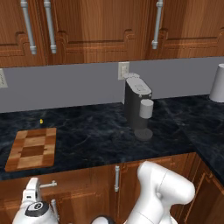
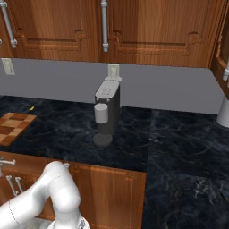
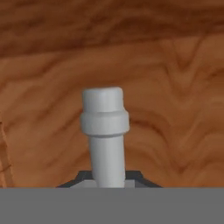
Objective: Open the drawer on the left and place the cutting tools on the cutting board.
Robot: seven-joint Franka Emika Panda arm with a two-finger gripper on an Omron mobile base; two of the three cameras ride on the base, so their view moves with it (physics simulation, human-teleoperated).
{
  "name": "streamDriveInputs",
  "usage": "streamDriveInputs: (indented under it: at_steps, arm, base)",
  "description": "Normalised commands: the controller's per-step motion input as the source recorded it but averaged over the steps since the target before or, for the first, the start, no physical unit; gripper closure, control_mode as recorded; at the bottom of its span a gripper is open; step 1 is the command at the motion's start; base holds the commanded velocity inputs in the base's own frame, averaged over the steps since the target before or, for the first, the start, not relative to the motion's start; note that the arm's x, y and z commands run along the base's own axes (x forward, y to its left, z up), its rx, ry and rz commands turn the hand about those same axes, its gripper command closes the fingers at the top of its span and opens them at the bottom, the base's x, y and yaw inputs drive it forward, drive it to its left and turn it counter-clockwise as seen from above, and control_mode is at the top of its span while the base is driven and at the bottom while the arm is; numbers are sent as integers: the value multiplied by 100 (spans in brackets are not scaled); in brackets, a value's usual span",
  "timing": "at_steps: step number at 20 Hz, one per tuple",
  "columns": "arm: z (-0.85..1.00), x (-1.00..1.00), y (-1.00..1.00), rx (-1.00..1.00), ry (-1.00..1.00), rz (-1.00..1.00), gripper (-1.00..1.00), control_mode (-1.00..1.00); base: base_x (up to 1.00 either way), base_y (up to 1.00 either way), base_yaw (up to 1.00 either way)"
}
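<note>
Fingers (image 3: 107, 183) close against drawer (image 3: 166, 113), silver handle (image 3: 105, 131) between them, grip unclear, cutting board (image 1: 33, 148) on counter (image 1: 96, 135)

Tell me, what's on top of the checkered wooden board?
Nothing lies on the cutting board; its whole top shows bare. A tiny yellow thing sits on the counter behind it, apart from it.

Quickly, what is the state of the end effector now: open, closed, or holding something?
End effector: at the drawer handle, which rises between its dark tips; whether the tips are closed on it cannot be told.
</note>
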Motion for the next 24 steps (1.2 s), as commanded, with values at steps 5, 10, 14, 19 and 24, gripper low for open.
streamDriveInputs:
  at_steps: [5,10,14,19,24]
  arm:
    - [-8,-91,55,-4,-5,0,100,-100]
    - [-6,-100,60,-3,-3,0,100,-100]
    - [-5,-100,66,-3,-1,0,100,-100]
    - [-7,-100,56,-3,0,0,100,-100]
    - [-7,-100,44,-2,0,0,100,-100]
  base:
    - [0,0,0]
    - [0,0,0]
    - [0,0,0]
    - [0,0,0]
    - [0,0,0]
